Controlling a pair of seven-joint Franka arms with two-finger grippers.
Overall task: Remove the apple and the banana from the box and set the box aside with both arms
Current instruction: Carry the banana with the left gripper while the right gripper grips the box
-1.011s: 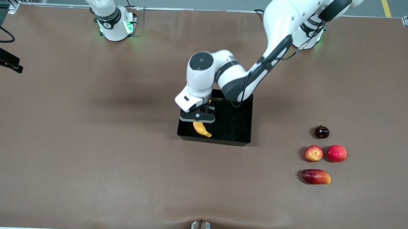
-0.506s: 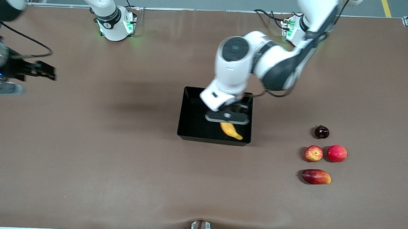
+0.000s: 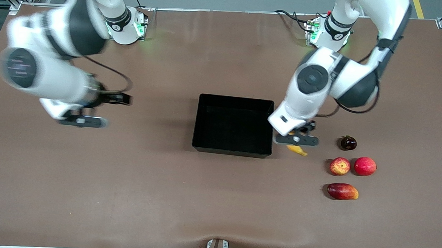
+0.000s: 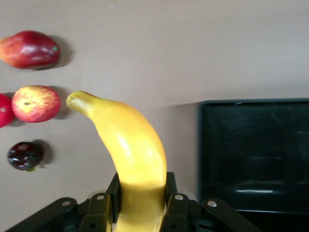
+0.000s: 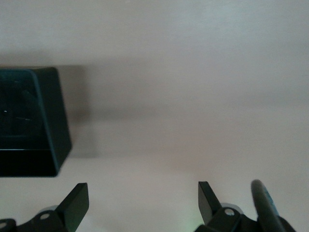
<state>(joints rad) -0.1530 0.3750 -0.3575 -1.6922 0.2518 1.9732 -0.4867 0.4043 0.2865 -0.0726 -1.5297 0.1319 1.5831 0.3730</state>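
hovering over bare brown table toward the right arm's end, at about nine o'clock from the shallow glossy black plastic box [image 3: 233,125], the right gripper [image 3: 80,121] has its fingers spread wide with nothing between them. it looks set to come in for the box.

at the middle of the table the box holds no fruit at all, so the emptying part of the job appears done.

just outside the box wall at its three o'clock, the left gripper [image 3: 296,139] is clamped on the long curved yellow banana [image 4: 126,150], carrying it above the tabletop between the box and the fruit group.

toward the left arm's end, the small red-and-yellow mottled apple [image 3: 340,166] already lies on the table, touching or nearly touching a plain red round fruit [image 3: 365,166], with a small dark purple fruit [image 3: 348,143] at its twelve o'clock and a dark red-and-orange mango [image 3: 342,191] at its six.

what remains, by my reading: set the banana down, free the left gripper, then shift the box aside with both arms.
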